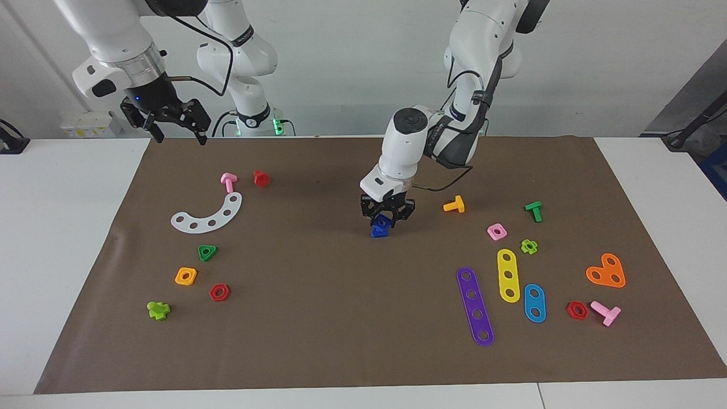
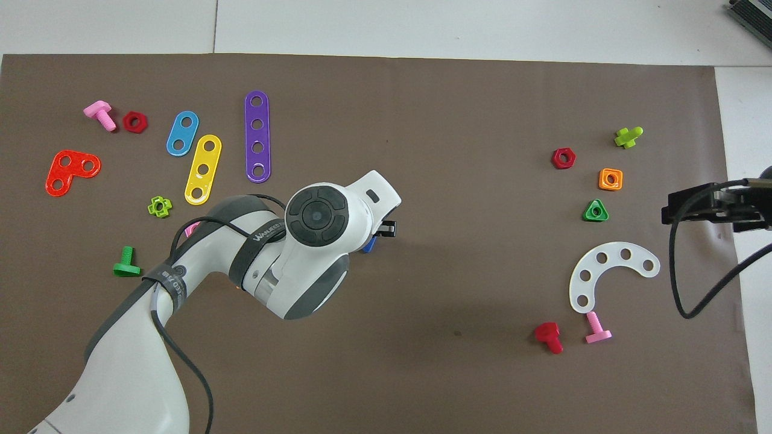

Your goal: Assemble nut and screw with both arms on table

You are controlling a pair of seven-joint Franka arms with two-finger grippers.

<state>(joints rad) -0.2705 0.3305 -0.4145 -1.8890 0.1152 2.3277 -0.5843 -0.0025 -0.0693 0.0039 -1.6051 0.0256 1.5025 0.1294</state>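
Observation:
Near the middle of the brown mat (image 1: 318, 329) on the table (image 1: 51, 238), my left gripper (image 1: 386, 218) is shut on the dark-blue nut (image 1: 385, 221). It holds the nut directly over the dark-blue screw (image 1: 377, 232), which stands on the mat. Whether nut and screw touch I cannot tell. In the overhead view the left wrist covers the nut, and only an edge of the screw (image 2: 369, 244) shows. My right gripper (image 1: 175, 128) hangs open and empty over the mat's edge at the right arm's end, waiting.
Toward the right arm's end lie a white curved strip (image 1: 208, 215), a pink screw (image 1: 228, 181), a red screw (image 1: 261, 178) and green, orange and red nuts. Toward the left arm's end lie an orange screw (image 1: 454, 204), a pink square nut (image 1: 496, 231) and several coloured strips.

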